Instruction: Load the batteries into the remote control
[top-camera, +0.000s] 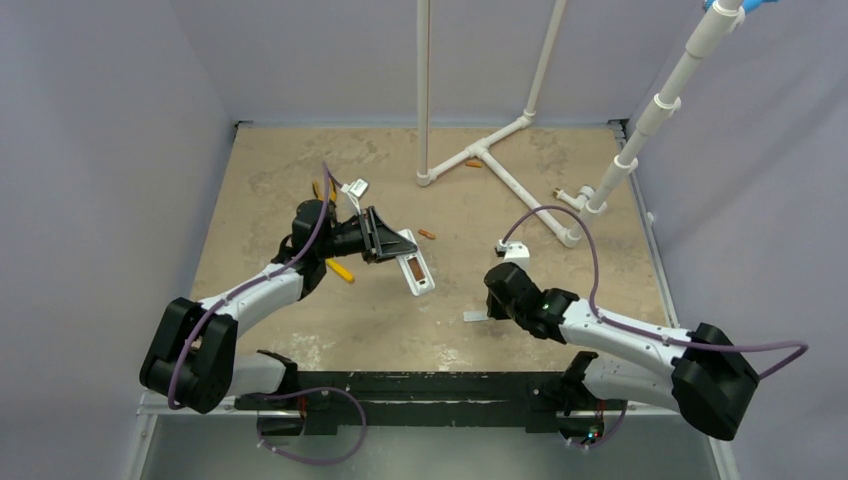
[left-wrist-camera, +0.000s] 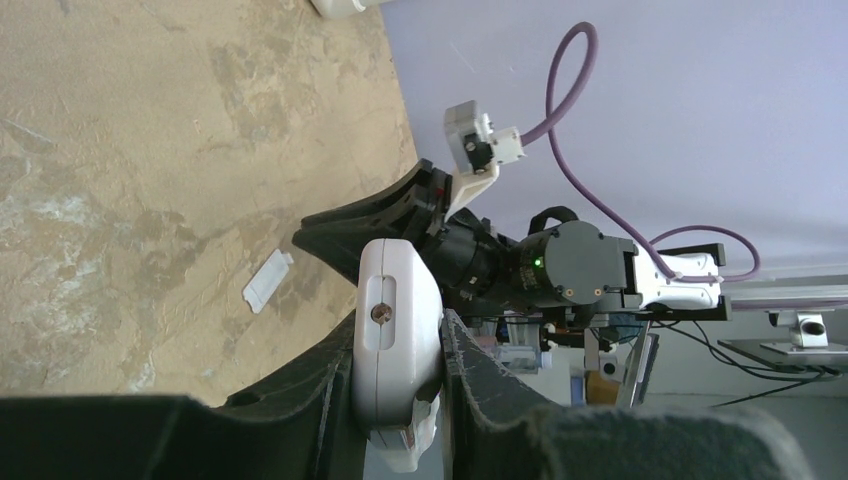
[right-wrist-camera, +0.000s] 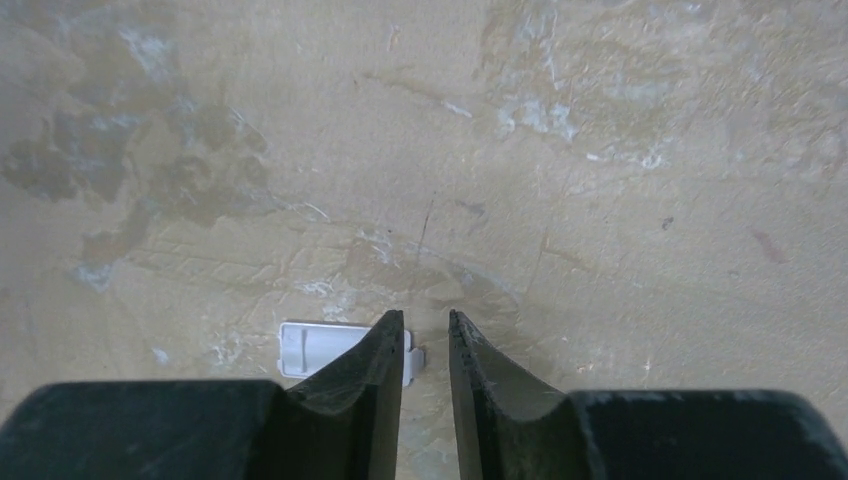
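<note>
Left gripper's (left-wrist-camera: 398, 330) jaws pinch the remote control (top-camera: 425, 285) above the surface (top-camera: 290, 170), one battery (top-camera: 415, 274) in its recess (top-camera: 410, 262), a loose battery (top-camera: 428, 235) just far-right. Right gripper's (right-wrist-camera: 427, 335) jaws, slightly parted, hang over the cover plate (right-wrist-camera: 320, 348).

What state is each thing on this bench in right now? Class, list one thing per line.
left gripper: shut on the remote control.
remote control: held, cover off, seated battery apparently in its recess.
right gripper: jaws narrowly apart, empty.
cover plate: detached, flat on the table beside the right gripper.
loose battery: lying on the table, not loaded.
second loose battery: lying farther back, not loaded.
</note>
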